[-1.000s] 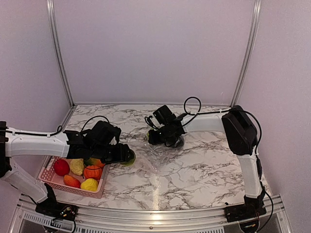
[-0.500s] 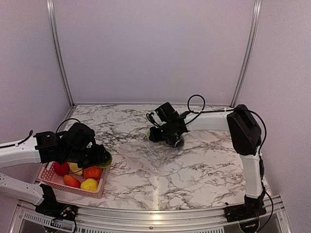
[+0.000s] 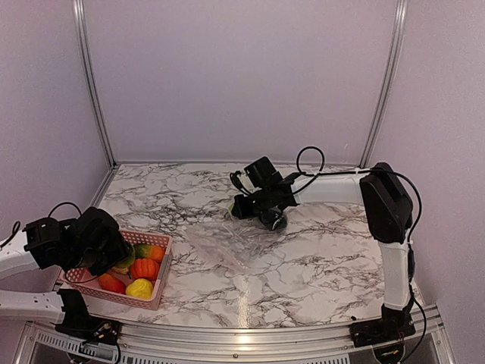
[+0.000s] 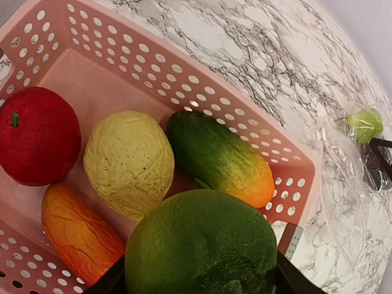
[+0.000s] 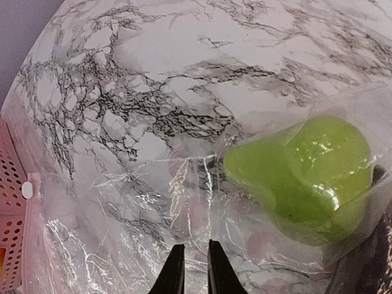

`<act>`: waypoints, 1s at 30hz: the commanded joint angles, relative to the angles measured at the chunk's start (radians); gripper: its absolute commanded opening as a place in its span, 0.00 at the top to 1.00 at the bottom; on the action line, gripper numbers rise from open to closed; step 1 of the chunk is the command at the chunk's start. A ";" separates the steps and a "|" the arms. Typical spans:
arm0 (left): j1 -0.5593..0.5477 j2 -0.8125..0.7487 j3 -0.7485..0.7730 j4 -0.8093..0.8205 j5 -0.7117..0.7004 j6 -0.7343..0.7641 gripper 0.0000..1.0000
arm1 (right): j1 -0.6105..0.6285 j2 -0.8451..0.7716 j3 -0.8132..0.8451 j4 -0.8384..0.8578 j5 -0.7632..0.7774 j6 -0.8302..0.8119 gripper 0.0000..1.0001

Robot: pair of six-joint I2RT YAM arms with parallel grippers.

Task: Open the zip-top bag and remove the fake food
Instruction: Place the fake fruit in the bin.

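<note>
Bag (image 3: pixel 223 246) sits mid-table (image 3: pixel 326 265), thin clear film, crumpled and limp. It'll weigh next to nothing, won't keep a shape, and will likely slide on the marble if tugged. Best hold, I think, is an edge or a fold of film, not the bulge.

Right gripper (image 5: pixel 191 269) is at the bag's far end, fingers almost together with a sliver of a gap. It looks to be over the film, not pinching it yet, though I can't see the contact clearly.

Green pear (image 5: pixel 306 177) is inside the bag, just beside that gripper. It looks glossy, rigid, light and probably slippery. Grab across the fat lower half, since the neck tapers and may squirt out.

Left gripper (image 4: pixel 201 280) hangs over the pink basket (image 4: pixel 245 104) at the near left, well apart from the bag. Jaws stand wide around a round green fruit (image 4: pixel 202 239), a finger on each side.

Count:
- bag: 1
- in the bag: 1 pear. A dark patch beside it is unclear, could be gripper.
- in the left gripper: 1
- in the basket, wrist view: red apple (image 4: pixel 37 144), bumpy yellow fruit (image 4: pixel 128 162), green-orange mango (image 4: pixel 223 159), orange piece (image 4: pixel 76 236)
- overhead adds a pumpkin (image 3: pixel 144 268) and a smooth yellow one (image 3: pixel 139 288)
- basket total: 6 by my tally, not firm given overlap
</note>
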 commanded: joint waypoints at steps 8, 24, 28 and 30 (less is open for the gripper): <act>0.281 0.135 0.043 0.043 -0.157 0.157 0.44 | -0.004 -0.083 -0.039 0.020 -0.014 -0.009 0.87; 0.539 0.225 -0.028 0.267 -0.034 0.370 0.22 | -0.004 -0.142 -0.066 0.005 0.012 -0.025 0.86; 0.540 0.203 -0.026 0.265 -0.052 0.374 0.14 | -0.009 -0.145 -0.060 -0.007 0.027 -0.036 0.84; 0.541 0.191 -0.021 0.265 -0.054 0.384 0.10 | -0.012 -0.147 -0.058 -0.009 0.034 -0.040 0.80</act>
